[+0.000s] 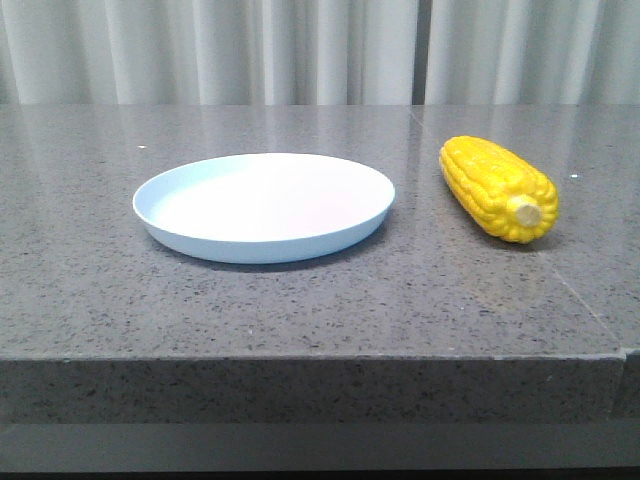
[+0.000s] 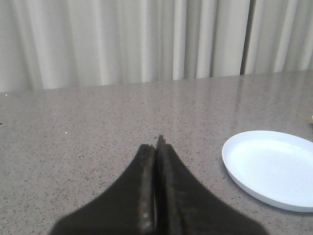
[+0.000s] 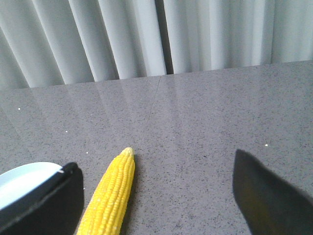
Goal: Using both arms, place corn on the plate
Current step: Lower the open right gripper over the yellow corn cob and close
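The yellow corn (image 1: 497, 187) lies on the grey stone table to the right of the plate, its pale stub end toward the front. The pale blue-white plate (image 1: 264, 205) sits left of centre and holds nothing. Neither arm shows in the front view. In the left wrist view my left gripper (image 2: 157, 147) is shut and holds nothing, over bare table, with the plate (image 2: 274, 169) off to one side. In the right wrist view my right gripper (image 3: 155, 169) is open wide; the corn (image 3: 111, 197) lies between its fingers, close to one finger (image 3: 49, 203), not touched. A sliver of the plate (image 3: 19, 178) shows beyond that finger.
The grey speckled table (image 1: 300, 310) has its front edge close to the camera. A seam (image 1: 590, 300) runs through the table under the corn. Pale curtains (image 1: 300, 50) hang behind the table.
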Motion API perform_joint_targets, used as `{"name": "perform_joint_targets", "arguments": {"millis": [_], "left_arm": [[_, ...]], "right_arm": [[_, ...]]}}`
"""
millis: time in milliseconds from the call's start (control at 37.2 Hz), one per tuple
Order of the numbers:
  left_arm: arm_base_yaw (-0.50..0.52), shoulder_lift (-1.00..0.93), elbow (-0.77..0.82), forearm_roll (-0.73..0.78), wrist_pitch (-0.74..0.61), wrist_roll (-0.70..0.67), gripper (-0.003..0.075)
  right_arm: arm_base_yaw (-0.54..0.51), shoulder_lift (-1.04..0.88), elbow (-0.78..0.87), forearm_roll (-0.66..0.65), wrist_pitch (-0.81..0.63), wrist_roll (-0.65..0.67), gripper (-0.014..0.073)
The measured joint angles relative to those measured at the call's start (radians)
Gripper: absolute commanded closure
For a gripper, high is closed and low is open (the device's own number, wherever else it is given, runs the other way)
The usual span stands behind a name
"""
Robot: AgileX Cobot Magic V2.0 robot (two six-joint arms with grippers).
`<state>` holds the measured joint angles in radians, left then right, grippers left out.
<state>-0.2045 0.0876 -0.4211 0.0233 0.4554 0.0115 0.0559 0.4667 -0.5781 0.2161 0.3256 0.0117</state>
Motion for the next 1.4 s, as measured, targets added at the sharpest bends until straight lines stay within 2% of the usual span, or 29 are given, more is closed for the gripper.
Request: {"name": "perform_joint_targets", "arguments": {"millis": [134,269,457,645,725,967,1235,1397], "left_arm": [[0.000,-0.055,0.015,0.000,0.002,0.000,0.0741],[0.000,-0.059,0.015,0.000,0.002,0.000,0.0741],[0.000,-0.059,0.015,0.000,0.002,0.000,0.0741],[0.000,-0.059,0.015,0.000,0.002,0.000,0.0741],[0.000,-0.059,0.015,0.000,0.002,0.000,0.0741],[0.000,-0.059,0.015,0.000,0.002,0.000,0.0741],[0.000,-0.059,0.015,0.000,0.002,0.000,0.0741],[0.000,-0.059,0.015,0.000,0.002,0.000,0.0741]], "right_arm": [[0.000,0.000,-0.001,0.000,0.004,0.000,-0.0049],[0.000,0.044,-0.044,0.000,0.098,0.000,-0.0049],[0.000,0.231,-0.168,0.000,0.241,0.000,-0.0049],[0.006,0.468,-0.293,0.007,0.325,0.000,-0.0049],[0.039,0.578,-0.344,0.021,0.348,0.000,-0.0049],[0.179,0.861,-0.475,0.041,0.368,0.055,-0.0049],[0.191,1.055,-0.547,0.053,0.346,0.065,-0.0044],[0.193,1.083,-0.553,0.099,0.336,0.066,0.0061]]}}
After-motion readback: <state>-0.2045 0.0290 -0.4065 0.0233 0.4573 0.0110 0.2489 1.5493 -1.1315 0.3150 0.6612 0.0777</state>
